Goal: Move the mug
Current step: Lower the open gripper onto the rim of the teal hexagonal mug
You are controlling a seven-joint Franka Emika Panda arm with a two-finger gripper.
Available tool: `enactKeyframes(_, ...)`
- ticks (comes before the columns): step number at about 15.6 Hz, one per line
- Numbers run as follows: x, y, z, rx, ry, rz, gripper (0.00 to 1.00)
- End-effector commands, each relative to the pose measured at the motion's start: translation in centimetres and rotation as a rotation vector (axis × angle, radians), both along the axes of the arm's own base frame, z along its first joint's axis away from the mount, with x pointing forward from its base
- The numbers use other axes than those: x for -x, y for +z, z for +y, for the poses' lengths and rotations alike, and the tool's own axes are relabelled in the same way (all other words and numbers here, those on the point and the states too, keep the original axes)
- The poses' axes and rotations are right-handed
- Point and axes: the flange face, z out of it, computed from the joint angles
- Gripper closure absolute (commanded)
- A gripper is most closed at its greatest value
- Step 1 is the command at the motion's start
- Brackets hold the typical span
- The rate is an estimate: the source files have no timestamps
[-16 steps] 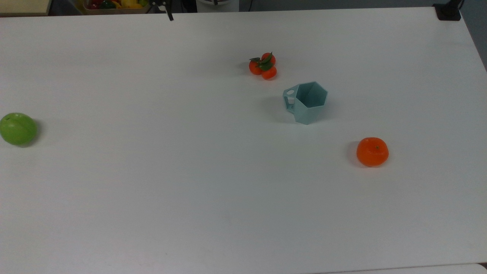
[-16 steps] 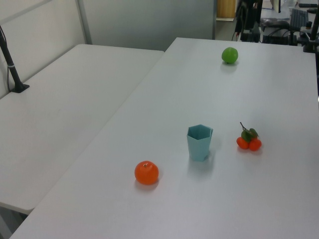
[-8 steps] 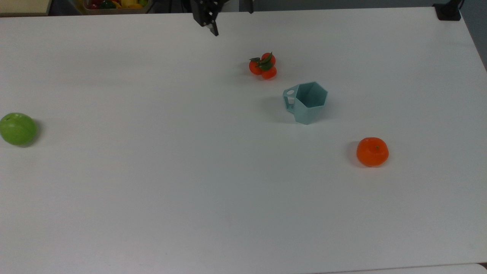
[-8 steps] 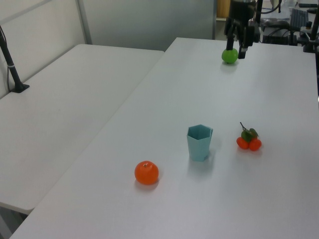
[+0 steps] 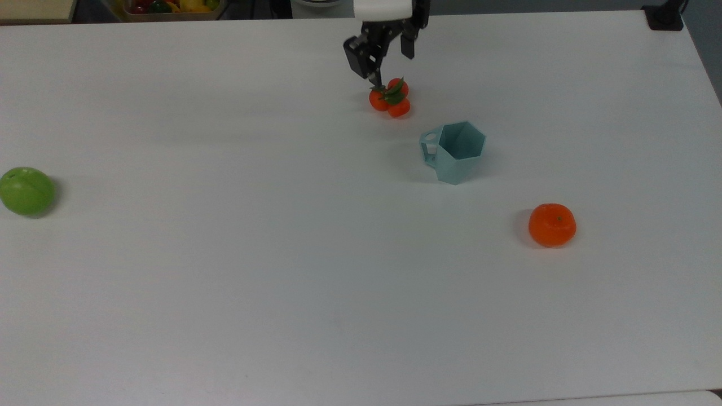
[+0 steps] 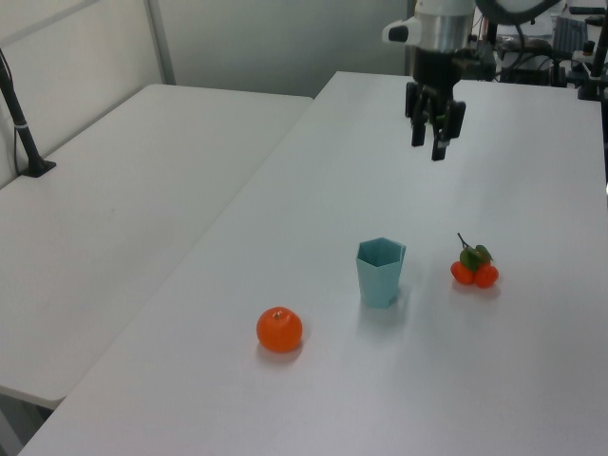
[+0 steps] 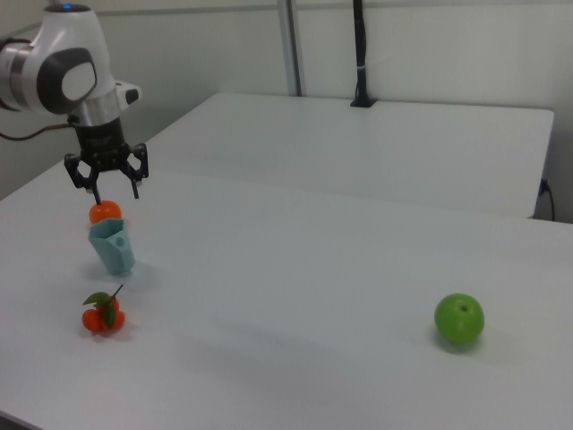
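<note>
A robotics lab bench with toy fruit

We saw a wide white table (image 5: 225, 293) with a second one (image 6: 114, 209) butted alongside, plain grey partition walls (image 6: 275, 43), and a black camera pole (image 7: 360, 54) clamped at the far edge. At 11 o'clock in the top view sat a tray of plastic fruit (image 5: 169, 7); at 1 o'clock in the left view, cluttered equipment (image 6: 541, 43).

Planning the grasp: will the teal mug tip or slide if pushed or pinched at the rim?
The mug tapers to a narrow base, so a high push would probably tip it. Its flat facets look rigid and should suit a pinch. It appears empty, so likely light; the open gripper could nudge it easily.
</note>
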Motion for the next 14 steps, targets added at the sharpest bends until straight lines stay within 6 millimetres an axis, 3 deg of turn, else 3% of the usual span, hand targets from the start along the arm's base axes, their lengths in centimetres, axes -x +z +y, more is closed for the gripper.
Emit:
enactKeyframes(1, -0.1, -2.9, 1.7, -0.010, 0.047, -0.023, 0.30)
enactKeyframes(14, -1.2, -12.6, 6.8, -0.006, 0.124, -0.068, 0.35)
